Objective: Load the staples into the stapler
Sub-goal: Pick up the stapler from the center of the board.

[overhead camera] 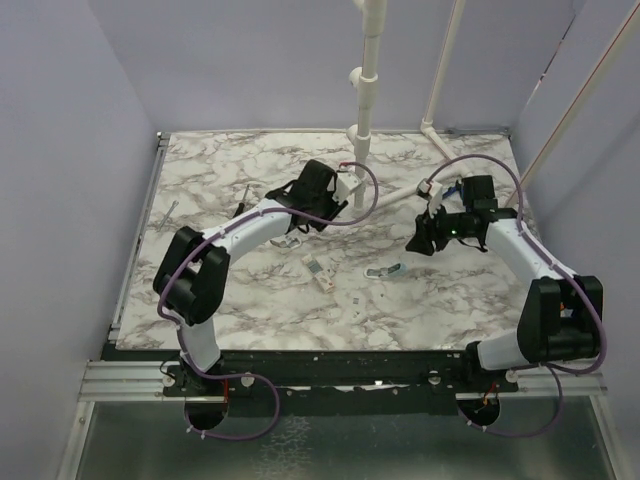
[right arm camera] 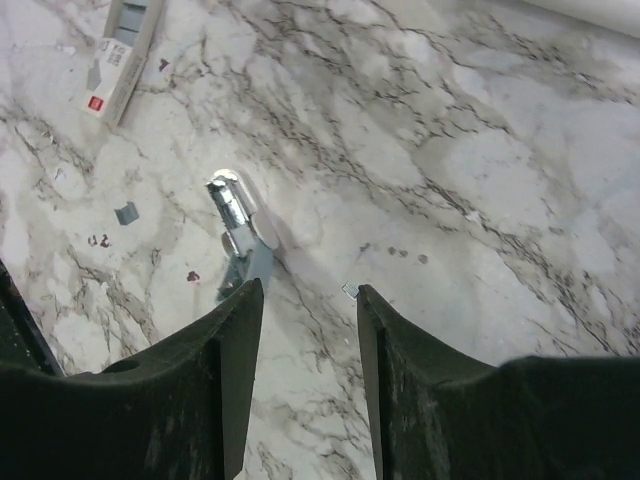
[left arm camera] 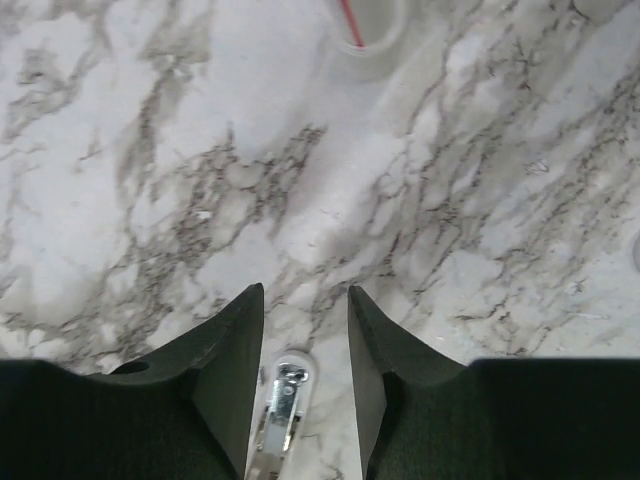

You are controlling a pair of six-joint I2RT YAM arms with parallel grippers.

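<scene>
Partly cut off, a white-and-metal object point(left arm camera: 285, 395) lies on the table below the half-open left claw point(left arm camera: 305, 289); the right claw point(right arm camera: 310, 287) gapes empty.

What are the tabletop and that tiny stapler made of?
The tabletop looks like marble, white with grey veins and a soft sheen; it could equally be a printed laminate. The stapler seems to be matte white and teal plastic around a bright metal channel that glints.

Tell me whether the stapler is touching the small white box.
Apart. The right wrist view shows a wide gap between the stapler and the small white box; the top view agrees.
</scene>
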